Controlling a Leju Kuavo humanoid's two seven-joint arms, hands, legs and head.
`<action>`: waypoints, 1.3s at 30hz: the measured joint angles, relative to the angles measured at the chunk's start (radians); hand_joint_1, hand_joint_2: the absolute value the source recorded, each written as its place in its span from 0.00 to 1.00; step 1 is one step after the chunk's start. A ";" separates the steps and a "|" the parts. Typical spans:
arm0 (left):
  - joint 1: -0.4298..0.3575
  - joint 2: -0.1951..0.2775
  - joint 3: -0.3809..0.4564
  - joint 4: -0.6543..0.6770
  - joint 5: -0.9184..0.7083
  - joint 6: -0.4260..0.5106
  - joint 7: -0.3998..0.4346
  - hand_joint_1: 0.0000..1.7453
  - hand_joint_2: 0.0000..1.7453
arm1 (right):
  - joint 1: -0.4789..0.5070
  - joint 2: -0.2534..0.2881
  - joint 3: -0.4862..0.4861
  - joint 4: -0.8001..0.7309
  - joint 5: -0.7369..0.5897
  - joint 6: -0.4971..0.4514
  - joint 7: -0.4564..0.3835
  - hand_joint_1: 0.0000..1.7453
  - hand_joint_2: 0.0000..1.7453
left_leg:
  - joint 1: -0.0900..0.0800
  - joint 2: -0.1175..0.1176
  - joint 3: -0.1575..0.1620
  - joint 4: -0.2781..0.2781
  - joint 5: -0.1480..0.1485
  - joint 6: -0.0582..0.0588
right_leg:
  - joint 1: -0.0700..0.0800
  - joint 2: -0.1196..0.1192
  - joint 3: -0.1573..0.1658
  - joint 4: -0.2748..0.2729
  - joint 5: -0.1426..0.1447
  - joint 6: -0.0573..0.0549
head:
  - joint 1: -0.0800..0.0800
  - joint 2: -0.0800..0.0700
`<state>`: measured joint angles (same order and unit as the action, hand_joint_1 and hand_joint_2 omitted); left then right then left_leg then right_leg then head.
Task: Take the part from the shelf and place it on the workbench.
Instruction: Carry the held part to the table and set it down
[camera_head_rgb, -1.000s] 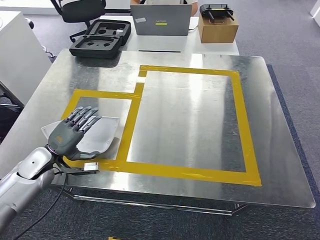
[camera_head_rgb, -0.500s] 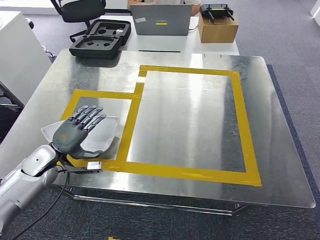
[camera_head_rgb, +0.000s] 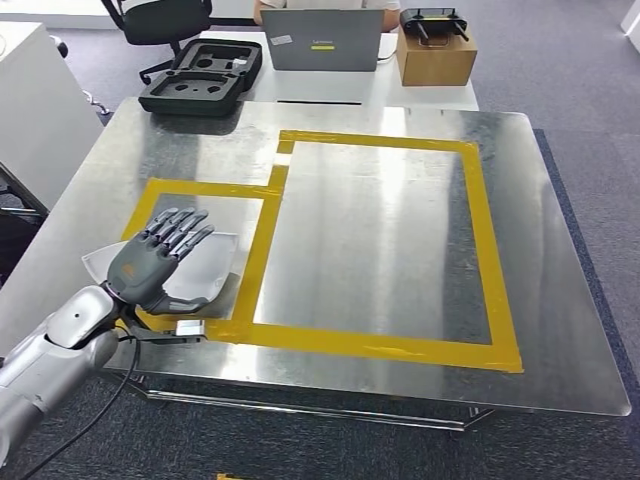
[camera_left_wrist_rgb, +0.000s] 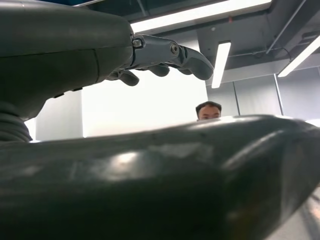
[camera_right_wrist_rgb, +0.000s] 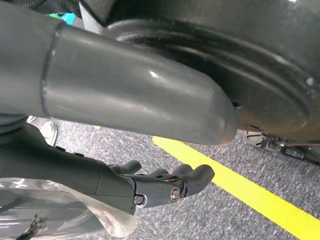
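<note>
The part (camera_head_rgb: 210, 262), a flat pale grey plate with a rounded corner, lies on the metal workbench (camera_head_rgb: 377, 240) inside the small yellow-taped square (camera_head_rgb: 204, 190) at the front left. My left hand (camera_head_rgb: 155, 260) hovers over the part's near left side with its fingers (camera_left_wrist_rgb: 170, 52) stretched out and spread. Its thumb (camera_head_rgb: 185, 301) lies along the part's near edge, and nothing sits between thumb and fingers. My right hand (camera_right_wrist_rgb: 113, 180) hangs low over grey carpet, its fingers (camera_right_wrist_rgb: 166, 186) loosely bent and holding nothing.
A large yellow-taped rectangle (camera_head_rgb: 483, 250) covers the middle of the bench. Behind the bench stand a black foam case (camera_head_rgb: 202, 75), a laptop (camera_head_rgb: 323, 40) with a person behind it, and a cardboard box (camera_head_rgb: 435, 55). A white cabinet (camera_head_rgb: 30, 110) is at the left.
My left hand has drifted slightly forward and to the right above the part, fingers still spread. The part has stayed where it lies.
</note>
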<state>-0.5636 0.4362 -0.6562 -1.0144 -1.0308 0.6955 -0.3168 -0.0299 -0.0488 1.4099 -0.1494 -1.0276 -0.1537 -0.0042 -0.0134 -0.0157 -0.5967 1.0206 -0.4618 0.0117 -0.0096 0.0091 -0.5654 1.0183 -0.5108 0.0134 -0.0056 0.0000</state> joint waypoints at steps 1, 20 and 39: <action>-0.001 0.000 -0.002 0.001 0.000 0.000 -0.001 0.00 0.00 | 0.000 0.000 0.000 0.001 0.000 0.002 0.000 0.00 0.00 | 0.000 0.000 0.000 0.000 0.000 0.000 | 0.000 0.000 0.000 0.000 0.000 0.000 | 0.000 0.000; 0.000 0.031 0.028 0.007 0.020 0.002 -0.054 0.00 0.00 | -0.007 -0.002 0.000 0.005 0.015 -0.004 0.024 0.00 0.00 | 0.000 -0.001 0.000 0.000 0.000 0.000 | 0.000 0.000 0.001 0.000 0.000 0.000 | 0.000 0.000; -0.013 0.008 0.129 0.072 -0.007 0.003 -0.150 0.00 0.00 | -0.038 -0.021 0.084 0.005 0.134 -0.057 0.080 0.00 0.00 | -0.001 -0.001 0.000 0.001 0.000 0.000 | -0.001 -0.001 0.001 0.000 0.001 0.001 | 0.000 0.000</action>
<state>-0.5764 0.4446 -0.5274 -0.9424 -1.0378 0.6981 -0.4669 -0.0675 -0.0700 1.4936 -0.1442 -0.8941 -0.2103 0.0757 -0.0146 -0.0162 -0.5968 1.0213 -0.4619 0.0122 -0.0107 0.0085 -0.5648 1.0181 -0.5102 0.0146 -0.0055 0.0000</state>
